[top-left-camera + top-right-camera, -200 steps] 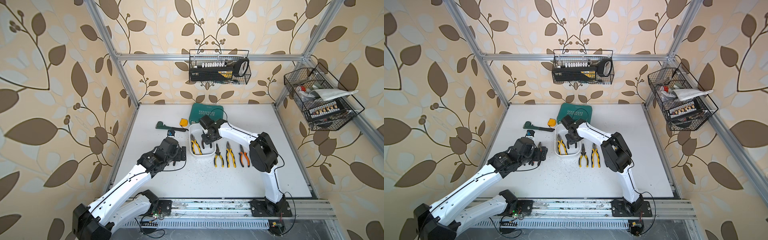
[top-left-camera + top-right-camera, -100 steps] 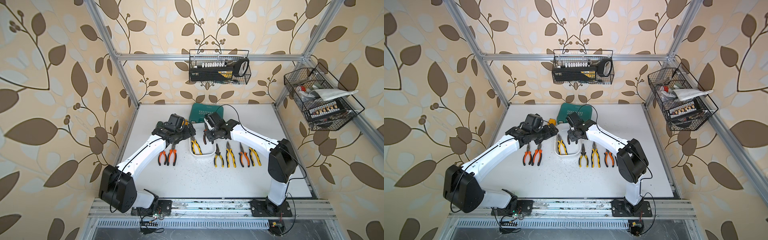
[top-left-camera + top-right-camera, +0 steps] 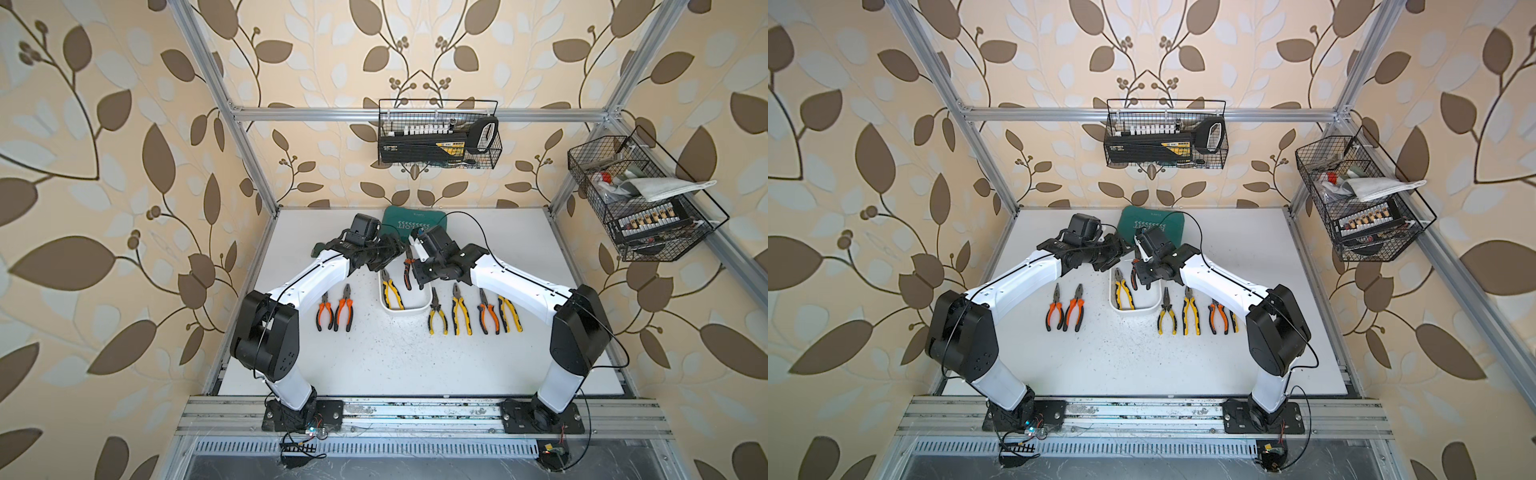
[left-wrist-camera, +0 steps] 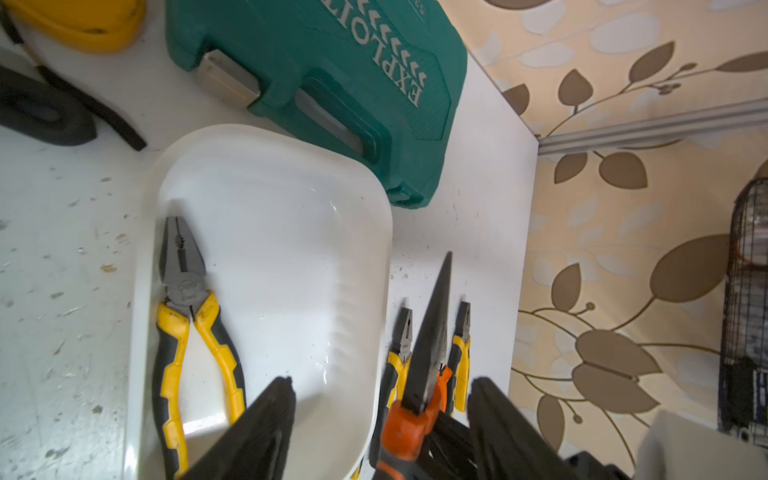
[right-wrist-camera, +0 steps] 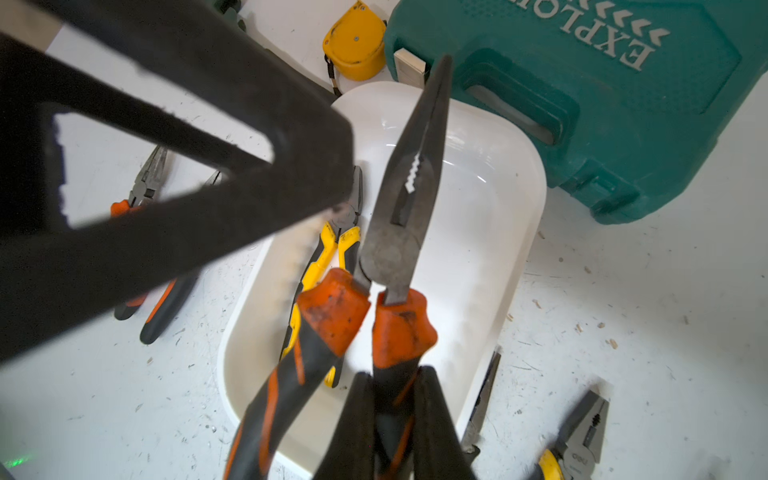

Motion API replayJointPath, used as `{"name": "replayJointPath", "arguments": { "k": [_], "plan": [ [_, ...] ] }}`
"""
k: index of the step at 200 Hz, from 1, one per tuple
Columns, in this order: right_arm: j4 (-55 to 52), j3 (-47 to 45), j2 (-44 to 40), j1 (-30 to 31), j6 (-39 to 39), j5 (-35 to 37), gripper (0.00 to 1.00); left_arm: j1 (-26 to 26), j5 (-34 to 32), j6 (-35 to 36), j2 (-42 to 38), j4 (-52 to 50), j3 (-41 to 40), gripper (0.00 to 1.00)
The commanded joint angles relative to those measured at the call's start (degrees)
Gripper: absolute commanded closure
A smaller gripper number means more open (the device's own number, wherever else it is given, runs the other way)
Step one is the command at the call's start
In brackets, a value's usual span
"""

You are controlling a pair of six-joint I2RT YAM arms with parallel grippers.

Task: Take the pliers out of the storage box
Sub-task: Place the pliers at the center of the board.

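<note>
The white storage box [image 3: 405,308] [image 3: 1133,309] sits mid-table with one yellow-and-black pliers [image 3: 392,293] [image 4: 183,291] lying inside. My right gripper [image 5: 395,374] [image 3: 417,278] is shut on one handle of orange-and-black needle-nose pliers [image 5: 399,232] [image 3: 408,270], held above the box's far end. My left gripper [image 4: 380,382] [image 3: 397,249] is open, its fingers [image 4: 266,415] standing either side of those pliers [image 4: 428,345] without touching them. Two orange pliers [image 3: 334,309] lie left of the box and several pliers [image 3: 473,311] lie in a row to its right.
A teal EXPLOIT case [image 3: 415,222] [image 4: 332,83] lies just behind the box, with a yellow tape measure [image 5: 353,41] beside it. A dark green wrench [image 3: 318,249] shows under the left arm. Black wire baskets [image 3: 438,137] [image 3: 640,199] hang on the back and right walls.
The left arm swung from the front left to the box's far end and its jaws narrowed around the raised pliers. Two orange pliers now lie at the left, one more at the right.
</note>
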Motion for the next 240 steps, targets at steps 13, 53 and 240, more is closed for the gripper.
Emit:
{"name": "replayJointPath", "arguments": {
  "k": [13,53,240],
  "plan": [
    [3.4,-0.5,-3.0,-0.3,0.9,-2.4,1.00,0.3,6.7,-1.4,2.3,5.5,2.7,0.42],
    [4.7,-1.2,-3.3,-0.5,1.8,-4.1,1.00,0.2,9.6,-3.1,4.4,7.4,3.0,0.49],
    [4.5,-1.7,-3.7,-0.7,1.3,-6.8,1.00,0.4,5.7,0.9,4.0,4.8,5.6,0.81]
  ]
}}
